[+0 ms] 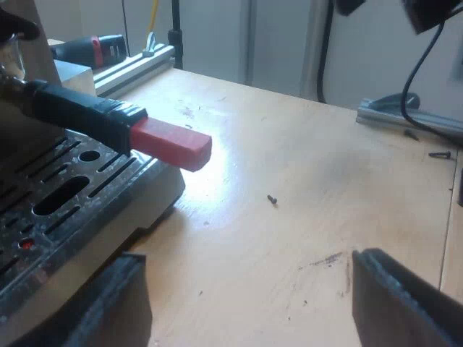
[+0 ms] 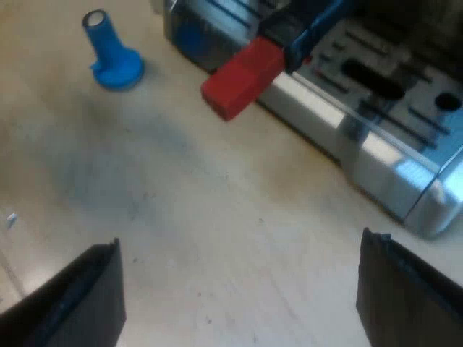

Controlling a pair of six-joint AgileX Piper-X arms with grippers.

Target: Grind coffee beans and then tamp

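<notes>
The left gripper [image 1: 249,289] hangs low over the bare wooden surface [image 1: 311,166] with its fingers spread wide and nothing between them. The holder [image 1: 79,112] sits at the front of the espresso machine [image 1: 155,191], its dark handle reaching out over the slotted drip tray [image 1: 65,191], and the red end [image 1: 171,144] lies at about eleven o'clock from that gripper. A small loose screw [image 1: 272,199] lies on the wood at roughly twelve o'clock. The right gripper [image 2: 242,278] is also wide open and empty over the surface, with the red end at about twelve o'clock and the blue tamper [image 2: 112,54] standing upright, well apart from the machine, at about eleven. I'd worry most about a grab landing on the very tip of the red end: a short hold there could slip as the holder is turned or drawn out. An arm swinging in could also tip the tamper over, and the screw could end up under whatever is set down. By my count there is one machine, one holder, one tamper, one screw nearby and two grippers of two fingers each.
</notes>
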